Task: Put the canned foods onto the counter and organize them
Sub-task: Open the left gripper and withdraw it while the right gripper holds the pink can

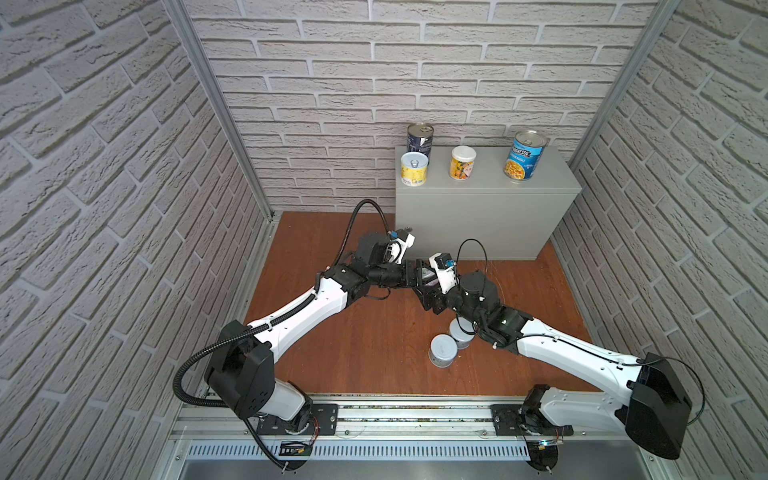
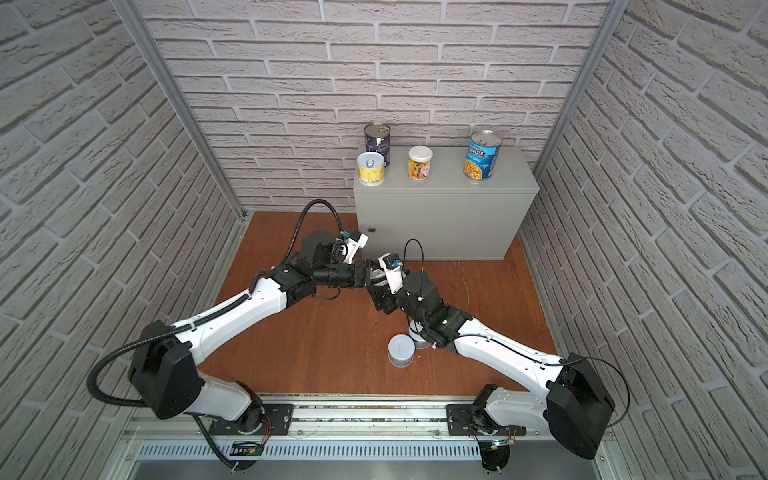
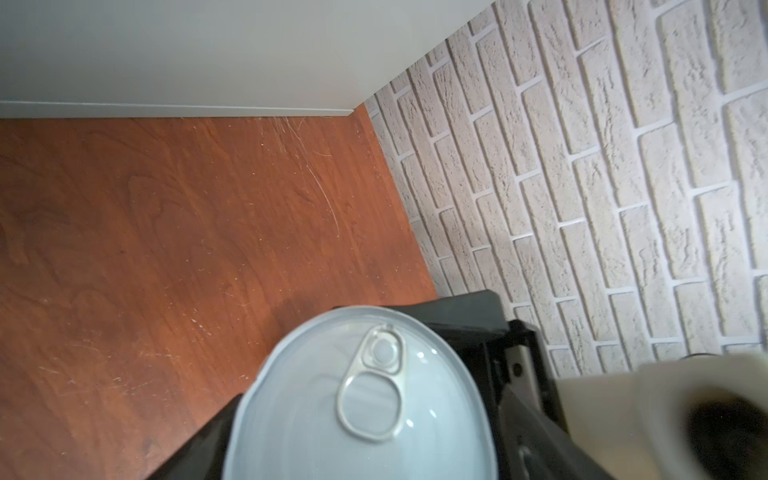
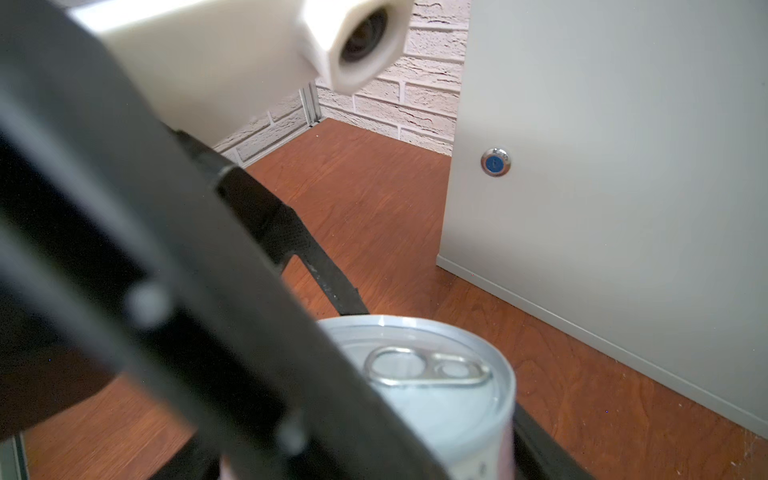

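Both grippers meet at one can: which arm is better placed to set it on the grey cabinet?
Right, likely. The short silver-lidded metal can sits between the right gripper's jaws, and the light grey metal cabinet stands on that arm's side, close ahead in its wrist view.

bright even light; edges bowed; wrist-view foreground blurred

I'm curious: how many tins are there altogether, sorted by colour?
Dark navy can: 1
Blue Progresso can: 1
Yellow cans: 2
Grey-topped cans on the floor: 2
Pale can, close up in both wrist views: 1
Total: 7
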{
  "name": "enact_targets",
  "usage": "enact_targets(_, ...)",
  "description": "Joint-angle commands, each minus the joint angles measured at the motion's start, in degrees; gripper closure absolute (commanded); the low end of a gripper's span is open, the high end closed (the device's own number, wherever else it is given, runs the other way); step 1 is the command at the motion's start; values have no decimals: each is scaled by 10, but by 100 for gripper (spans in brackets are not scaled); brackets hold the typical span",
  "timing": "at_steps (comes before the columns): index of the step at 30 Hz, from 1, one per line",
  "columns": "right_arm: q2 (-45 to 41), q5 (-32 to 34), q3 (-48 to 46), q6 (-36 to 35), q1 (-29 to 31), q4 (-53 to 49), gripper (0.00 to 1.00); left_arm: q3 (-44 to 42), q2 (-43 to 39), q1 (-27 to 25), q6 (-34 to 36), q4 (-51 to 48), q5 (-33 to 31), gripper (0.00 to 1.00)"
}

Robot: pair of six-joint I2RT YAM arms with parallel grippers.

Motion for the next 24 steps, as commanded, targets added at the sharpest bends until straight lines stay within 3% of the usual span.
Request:
enact_targets(1,-10,22,3,19,2,46,35,-4,-25,-1,-4,51,18,2)
enact_targets(24,-13,62,21,17,1,-3,38,-47,-70,39,8,35,-11,2)
